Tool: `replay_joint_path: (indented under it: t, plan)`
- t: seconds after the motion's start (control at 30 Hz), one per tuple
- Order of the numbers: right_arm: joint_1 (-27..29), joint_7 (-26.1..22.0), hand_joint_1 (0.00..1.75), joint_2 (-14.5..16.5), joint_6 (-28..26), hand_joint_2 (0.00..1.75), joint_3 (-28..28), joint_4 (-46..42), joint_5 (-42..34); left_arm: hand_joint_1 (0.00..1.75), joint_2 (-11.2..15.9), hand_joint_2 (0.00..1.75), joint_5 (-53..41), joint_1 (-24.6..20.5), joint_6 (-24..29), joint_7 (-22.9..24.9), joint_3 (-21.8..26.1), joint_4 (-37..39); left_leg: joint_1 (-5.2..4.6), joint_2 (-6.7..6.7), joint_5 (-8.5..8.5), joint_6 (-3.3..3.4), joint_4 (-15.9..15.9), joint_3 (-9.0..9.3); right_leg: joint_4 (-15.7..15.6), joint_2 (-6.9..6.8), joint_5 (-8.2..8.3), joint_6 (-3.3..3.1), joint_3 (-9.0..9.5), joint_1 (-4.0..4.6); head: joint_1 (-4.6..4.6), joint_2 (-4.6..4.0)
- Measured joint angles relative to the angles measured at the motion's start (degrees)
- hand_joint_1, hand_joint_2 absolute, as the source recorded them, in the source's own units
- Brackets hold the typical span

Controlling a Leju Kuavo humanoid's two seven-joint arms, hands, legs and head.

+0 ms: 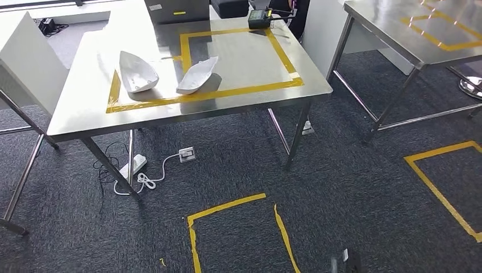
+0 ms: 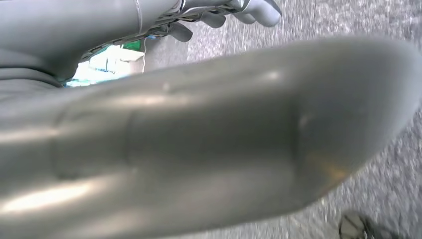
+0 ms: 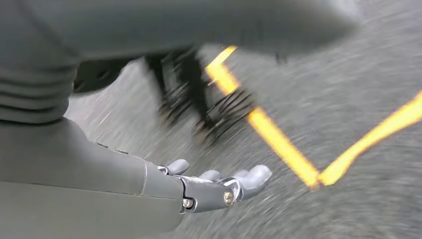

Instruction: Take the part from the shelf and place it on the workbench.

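Note:
Two white curved shell parts lie on the steel workbench point(image 1: 244, 57) inside a square of yellow tape: one point(image 1: 137, 72) to the left, the other point(image 1: 197, 75) beside it, tilted on its edge. My left hand point(image 2: 199, 139) hangs over grey carpet, its thick thumb close to the camera and its fingers point(image 2: 249, 10) loosely apart with nothing in them. My right hand point(image 3: 199, 189) also hangs above the carpet, its fingers point(image 3: 251, 178) stretched out and empty.
A black device point(image 1: 259, 19) sits at the workbench's far edge. A second steel table point(image 1: 398, 28) stands to the right, a white panel point(image 1: 28, 57) to the left. A power strip with cables point(image 1: 133, 168) lies under the bench. Yellow tape point(image 1: 227, 207) marks the carpet.

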Motion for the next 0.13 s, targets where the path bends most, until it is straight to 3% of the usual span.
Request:
replay_joint_path:
  t: [0.07, 0.13]
  plan:
    - [-0.4, 2.6, 0.00, 0.2, -1.1, 1.75, 3.2, 0.1, 6.5, 0.00, 0.1, 0.00, -0.3, 0.0, 0.0, -1.2, -0.2, 0.0, -0.10, 0.12, 1.33, 0.24, 0.1, -1.67, 7.4, -0.01, -5.72, 0.37, -1.89, 0.01, 0.29, 0.00]
    - [-0.7, 4.1, 0.00, 0.4, -1.6, 1.75, 6.2, 0.2, 10.7, 0.00, 0.1, 0.00, -0.5, -0.1, 0.0, -2.2, -0.4, 0.1, -0.18, 0.28, 2.37, 0.21, 0.3, -3.01, 12.2, 0.00, -7.53, 0.49, -2.46, 0.03, 0.34, 0.00]
